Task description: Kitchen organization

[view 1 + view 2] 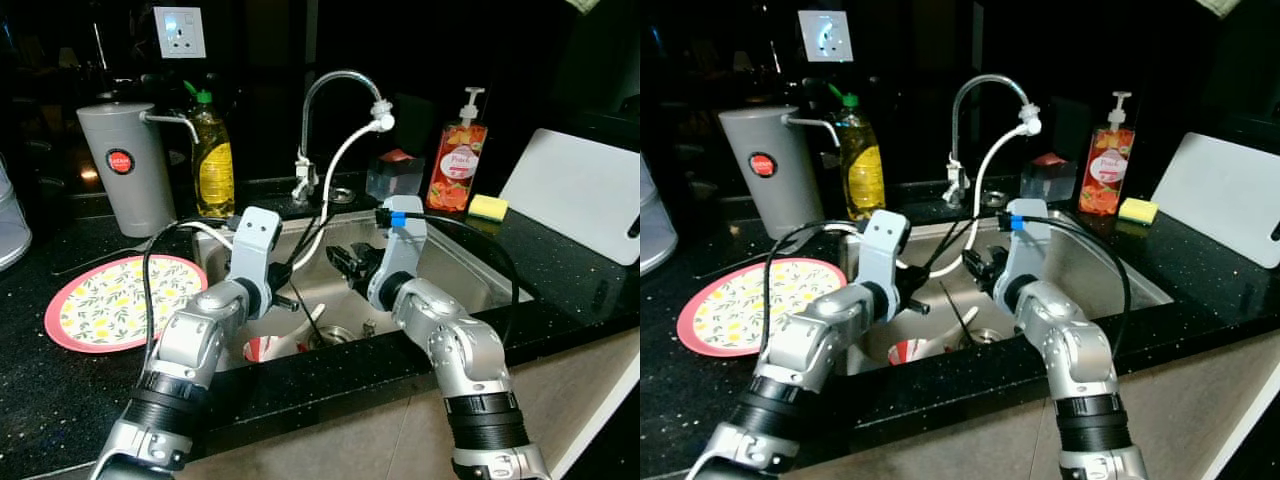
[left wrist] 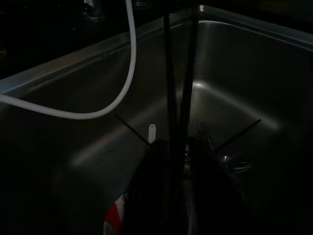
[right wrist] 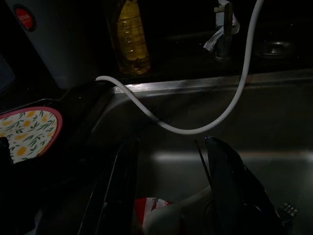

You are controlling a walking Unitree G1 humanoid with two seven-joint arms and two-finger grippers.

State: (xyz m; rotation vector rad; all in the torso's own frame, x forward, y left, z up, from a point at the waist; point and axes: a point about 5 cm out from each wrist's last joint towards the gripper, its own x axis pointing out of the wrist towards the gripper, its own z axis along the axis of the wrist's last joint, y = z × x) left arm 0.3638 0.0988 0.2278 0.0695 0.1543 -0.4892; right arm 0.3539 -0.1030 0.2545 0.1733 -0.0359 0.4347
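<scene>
Both arms bent over the sink (image 1: 470, 262), left gripper (image 2: 178, 147) fingers together, right gripper (image 3: 168, 196) fingers apart, red-and-white cup (image 3: 151, 208) below.

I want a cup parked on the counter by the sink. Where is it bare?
Bare black counter lies between the sink and the white cutting board. Crowded: the floral plate, grey jug and oil bottle fill the left; both end effectors sit over the sink.

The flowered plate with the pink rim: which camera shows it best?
The left eye view: the whole plate lies in good light on the black counter left of the sink. The right eye view shows it similarly. The right wrist view catches only a dim part; the left wrist view looks into the sink.
</scene>
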